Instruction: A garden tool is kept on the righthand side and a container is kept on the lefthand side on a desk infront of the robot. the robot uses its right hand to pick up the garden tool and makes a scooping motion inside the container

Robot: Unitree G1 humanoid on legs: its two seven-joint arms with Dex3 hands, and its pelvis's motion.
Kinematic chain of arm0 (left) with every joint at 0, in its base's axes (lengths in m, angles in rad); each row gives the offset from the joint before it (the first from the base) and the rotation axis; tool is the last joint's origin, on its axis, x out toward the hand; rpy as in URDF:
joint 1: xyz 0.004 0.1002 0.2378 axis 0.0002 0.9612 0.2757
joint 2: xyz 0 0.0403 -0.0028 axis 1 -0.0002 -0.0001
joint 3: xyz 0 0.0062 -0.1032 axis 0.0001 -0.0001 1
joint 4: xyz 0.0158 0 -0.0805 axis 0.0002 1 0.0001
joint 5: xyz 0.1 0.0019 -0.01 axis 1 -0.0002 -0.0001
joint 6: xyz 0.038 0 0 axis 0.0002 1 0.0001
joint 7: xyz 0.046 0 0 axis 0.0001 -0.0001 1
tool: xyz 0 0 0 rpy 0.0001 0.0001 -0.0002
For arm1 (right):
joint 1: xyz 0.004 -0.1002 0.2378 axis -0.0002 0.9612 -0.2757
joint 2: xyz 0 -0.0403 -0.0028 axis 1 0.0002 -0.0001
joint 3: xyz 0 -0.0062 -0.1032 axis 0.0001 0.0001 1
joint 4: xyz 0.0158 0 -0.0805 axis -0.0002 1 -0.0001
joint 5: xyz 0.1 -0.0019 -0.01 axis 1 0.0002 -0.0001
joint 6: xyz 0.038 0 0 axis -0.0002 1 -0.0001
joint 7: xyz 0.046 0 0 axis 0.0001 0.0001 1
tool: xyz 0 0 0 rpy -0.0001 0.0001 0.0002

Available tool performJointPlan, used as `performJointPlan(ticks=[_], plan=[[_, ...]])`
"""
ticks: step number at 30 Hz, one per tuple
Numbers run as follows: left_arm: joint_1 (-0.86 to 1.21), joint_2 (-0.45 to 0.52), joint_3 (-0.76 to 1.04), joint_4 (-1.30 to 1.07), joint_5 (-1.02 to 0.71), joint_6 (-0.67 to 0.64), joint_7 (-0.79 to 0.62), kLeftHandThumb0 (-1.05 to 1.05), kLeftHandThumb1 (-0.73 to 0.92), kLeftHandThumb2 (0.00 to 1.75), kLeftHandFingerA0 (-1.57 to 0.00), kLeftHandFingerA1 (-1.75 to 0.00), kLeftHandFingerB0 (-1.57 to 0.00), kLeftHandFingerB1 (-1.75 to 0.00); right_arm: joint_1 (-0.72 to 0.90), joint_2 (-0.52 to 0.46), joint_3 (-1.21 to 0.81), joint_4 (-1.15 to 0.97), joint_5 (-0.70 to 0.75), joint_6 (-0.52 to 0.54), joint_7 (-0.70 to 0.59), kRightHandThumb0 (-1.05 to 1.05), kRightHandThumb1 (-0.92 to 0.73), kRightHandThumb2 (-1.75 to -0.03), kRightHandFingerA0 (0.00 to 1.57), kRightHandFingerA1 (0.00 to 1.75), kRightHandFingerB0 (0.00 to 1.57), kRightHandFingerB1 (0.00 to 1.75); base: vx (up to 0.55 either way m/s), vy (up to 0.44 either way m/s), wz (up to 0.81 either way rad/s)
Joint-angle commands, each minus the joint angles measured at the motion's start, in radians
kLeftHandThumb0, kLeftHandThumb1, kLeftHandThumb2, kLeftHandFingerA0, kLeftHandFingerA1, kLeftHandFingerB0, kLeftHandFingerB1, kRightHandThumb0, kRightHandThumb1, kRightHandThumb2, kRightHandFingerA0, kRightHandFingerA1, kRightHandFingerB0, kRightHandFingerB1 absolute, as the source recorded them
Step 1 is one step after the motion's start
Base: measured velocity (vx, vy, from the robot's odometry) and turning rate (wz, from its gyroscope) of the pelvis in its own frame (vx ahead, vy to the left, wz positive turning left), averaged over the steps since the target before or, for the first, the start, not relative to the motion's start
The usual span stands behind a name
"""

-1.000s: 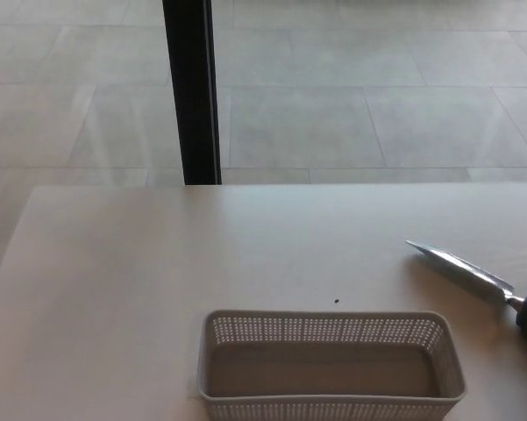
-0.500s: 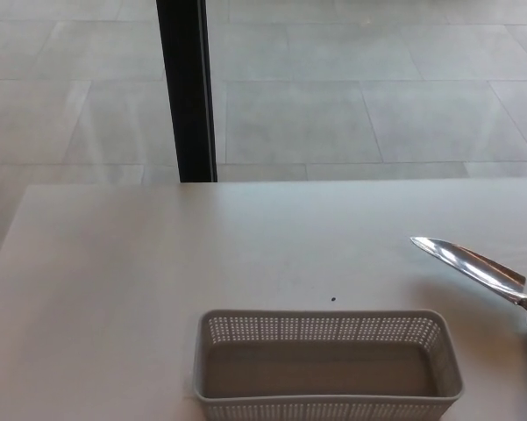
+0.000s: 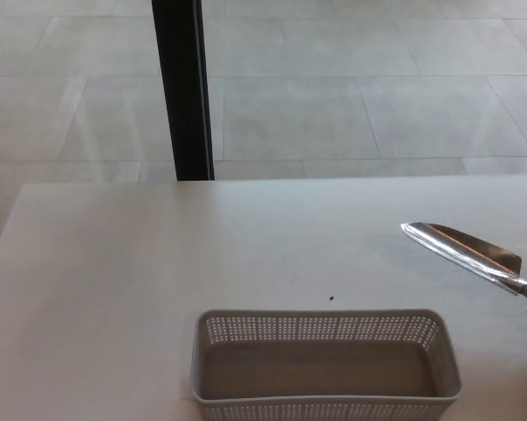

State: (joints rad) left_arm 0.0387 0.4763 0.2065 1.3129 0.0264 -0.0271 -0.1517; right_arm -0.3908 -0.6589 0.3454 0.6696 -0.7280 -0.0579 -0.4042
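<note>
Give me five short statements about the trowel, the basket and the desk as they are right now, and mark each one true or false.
1. The basket holds soil. False: it is empty, its bare bottom showing.
2. The trowel has a shiny metal blade. True.
3. The trowel's tip is inside the basket. False: the blade is to the right of the basket and farther back, its tip pointing toward the robot's left.
4. A small dark speck sits on the desk just beyond the basket's far rim. True.
5. The robot's left hand rests on the desk beside the basket. False: no left hand is in view.
</note>
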Motion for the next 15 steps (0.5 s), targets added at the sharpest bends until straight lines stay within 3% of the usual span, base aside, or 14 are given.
performJointPlan(ticks=[1, 6, 8, 10, 11, 13, 15], plan=[[0.007, 0.044, -0.003, 0.002, 0.004, 0.004, -0.018, -0.5, 0.68, 0.61, -0.56, -0.64, -0.52, -0.51, -0.041, -0.176, -0.157, -0.076, 0.091, -0.375, -0.175, -0.15, -0.43, -1.06, 0.92, 1.75, 0.73, 1.51, 0.0, 0.0, 0.0], [0.0, 0.048, 0.0, 0.001, 0.002, 0.016, -0.013, -0.5, 0.67, 0.6, -0.59, -0.62, -0.52, -0.49, -0.059, -0.243, -0.156, -0.122, 0.047, -0.458, -0.181, -0.14, -0.4, -1.13, 0.92, 1.75, 0.72, 1.5, 0.0, 0.0, 0.0], [-0.001, 0.051, -0.01, -0.001, 0.013, 0.004, -0.004, -0.51, 0.68, 0.6, -0.62, -0.63, -0.54, -0.5, -0.046, -0.284, -0.143, -0.182, 0.005, -0.481, -0.175, -0.14, -0.43, -1.0, 0.87, 1.75, 0.68, 1.56, 0.0, 0.0, 0.0], [-0.001, 0.056, -0.022, -0.003, 0.025, -0.006, -0.008, -0.52, 0.69, 0.61, -0.61, -0.63, -0.53, -0.5, -0.037, -0.297, -0.142, -0.207, -0.003, -0.5, -0.165, -0.17, -0.43, -0.97, 0.84, 1.75, 0.64, 1.59, 0.0, 0.0, 0.0], [-0.003, 0.057, -0.021, -0.002, 0.024, -0.005, -0.007, -0.54, 0.68, 0.6, -0.62, -0.63, -0.54, -0.5, -0.036, -0.304, -0.133, -0.215, -0.023, -0.515, -0.181, -0.18, -0.44, -0.86, 0.86, 1.75, 0.63, 1.63, 0.0, 0.0, 0.0], [-0.007, 0.059, -0.01, -0.002, 0.012, 0.005, -0.014, -0.53, 0.67, 0.6, -0.6, -0.63, -0.53, -0.5, -0.01, -0.328, -0.125, -0.259, -0.034, -0.545, -0.162, -0.25, -0.49, -0.84, 0.86, 1.75, 0.62, 1.66, 0.0, 0.0, 0.0], [-0.01, 0.055, -0.002, 0.002, 0.005, 0.013, -0.006, -0.5, 0.67, 0.6, -0.62, -0.67, -0.54, -0.52, 0.019, -0.38, -0.095, -0.314, -0.095, -0.591, -0.172, -0.27, -0.56, -0.77, 0.85, 1.75, 0.69, 1.57, 0.0, 0.0, 0.0]])
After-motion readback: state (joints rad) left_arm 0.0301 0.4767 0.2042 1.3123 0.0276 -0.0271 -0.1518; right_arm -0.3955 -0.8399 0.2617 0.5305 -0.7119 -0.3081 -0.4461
